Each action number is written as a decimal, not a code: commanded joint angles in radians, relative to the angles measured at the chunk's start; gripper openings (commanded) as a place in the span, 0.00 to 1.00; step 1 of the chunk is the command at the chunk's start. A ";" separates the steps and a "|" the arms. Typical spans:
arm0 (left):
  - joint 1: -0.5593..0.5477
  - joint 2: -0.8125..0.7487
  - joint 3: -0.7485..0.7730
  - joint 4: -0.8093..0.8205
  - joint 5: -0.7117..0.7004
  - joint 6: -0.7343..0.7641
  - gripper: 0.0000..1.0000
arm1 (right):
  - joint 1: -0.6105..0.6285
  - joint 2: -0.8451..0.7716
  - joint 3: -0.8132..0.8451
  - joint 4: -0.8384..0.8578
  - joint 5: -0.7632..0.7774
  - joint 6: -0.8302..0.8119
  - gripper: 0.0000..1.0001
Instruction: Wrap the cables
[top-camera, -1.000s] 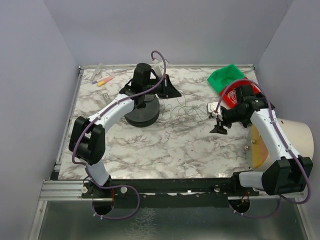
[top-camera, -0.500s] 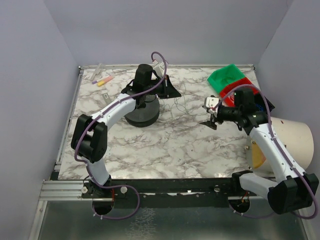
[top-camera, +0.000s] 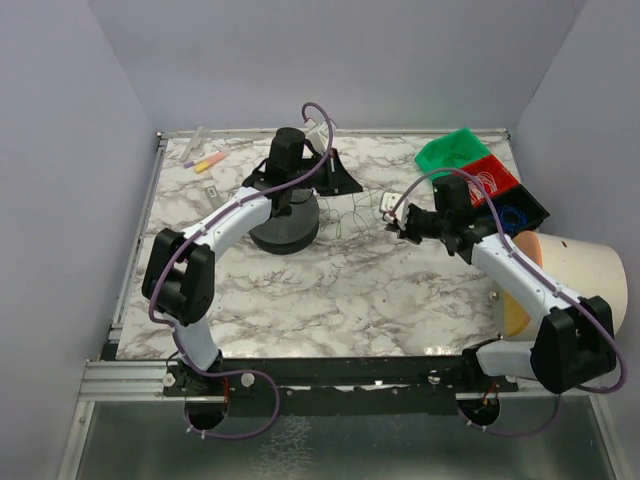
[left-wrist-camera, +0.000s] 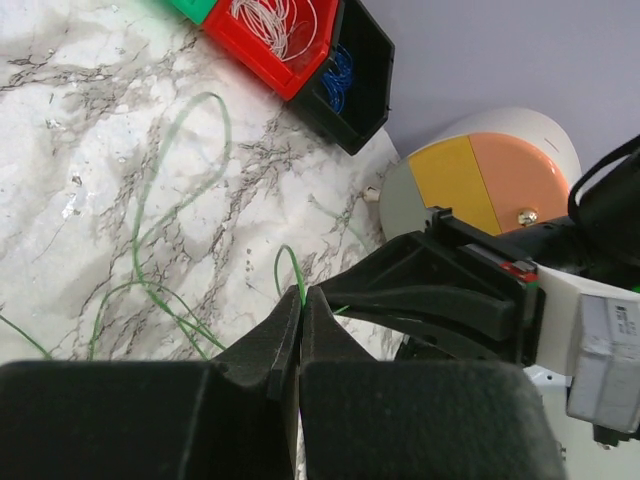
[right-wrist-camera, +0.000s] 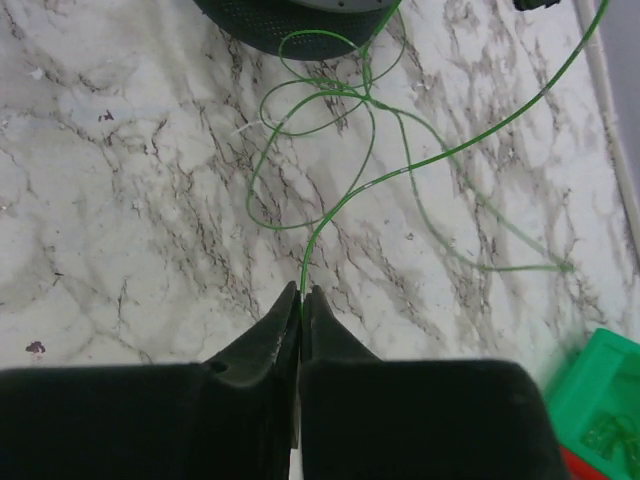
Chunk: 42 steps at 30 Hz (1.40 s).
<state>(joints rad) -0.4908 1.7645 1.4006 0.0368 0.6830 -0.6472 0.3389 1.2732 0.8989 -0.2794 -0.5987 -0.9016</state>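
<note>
The cable in play is a hair-thin green wire, lying in loose loops on the marble table to the right of the black spool. My right gripper is shut on one strand of it, with the wire running out of the fingertips toward the spool. It sits at mid-table in the top view, where the right gripper is just right of the loops. My left gripper is shut on another green strand. The right gripper's black fingers lie close behind it.
At the back right stand a green bin, a red bin holding whitish wire coils, and a black bin with blue wire. A white drum with an orange-yellow face lies at the right edge. Pink and yellow markers lie back left.
The right arm swung left toward the wire loops. Its gripper went from open to shut on a green strand. The left arm stayed put.
</note>
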 joint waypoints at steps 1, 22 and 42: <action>0.007 0.006 0.029 0.022 -0.016 0.004 0.01 | 0.007 0.051 0.064 -0.077 -0.018 -0.015 0.01; 0.352 -0.154 0.175 -0.597 -0.685 0.644 0.99 | -0.226 -0.101 0.308 -0.486 0.378 0.031 0.23; 0.436 0.177 0.199 -0.665 -0.596 0.748 0.78 | -0.203 -0.022 0.360 -0.540 -0.129 -0.090 0.72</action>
<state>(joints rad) -0.0650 1.8996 1.5219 -0.6041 0.0467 0.0959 0.1326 1.2556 1.3125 -0.8974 -0.6514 -0.9958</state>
